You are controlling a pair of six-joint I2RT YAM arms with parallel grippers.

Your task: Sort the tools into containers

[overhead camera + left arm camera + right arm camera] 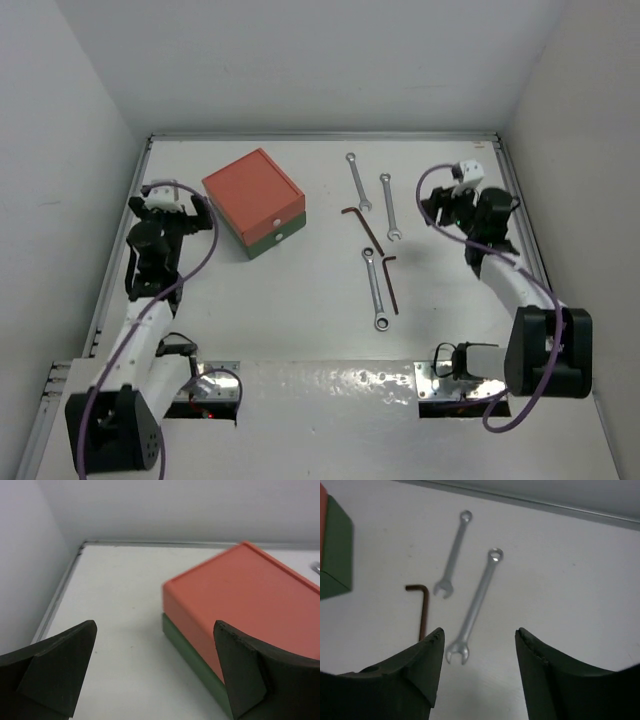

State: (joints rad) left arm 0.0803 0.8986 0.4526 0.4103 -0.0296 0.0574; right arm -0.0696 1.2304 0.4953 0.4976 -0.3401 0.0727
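Clearly a robotics lab test cell, not a home: bare white tabletop (300,300) boxed in by plain white panels (330,60), edged with a metal rail (320,136), left arm (148,262) and right arm (497,262) bolted to a shiny strip (330,382) at the near edge, purple cables (210,243) looped alongside.

The left arm (135,335) and right arm (505,275) share white links, black joint housings and bulky black elbows low in the top view. A purple cable (211,247) loops along each. Small white blocks cap both wrists. The left gripper (155,625) and right gripper (479,630) have matte black, wedge-shaped fingers.
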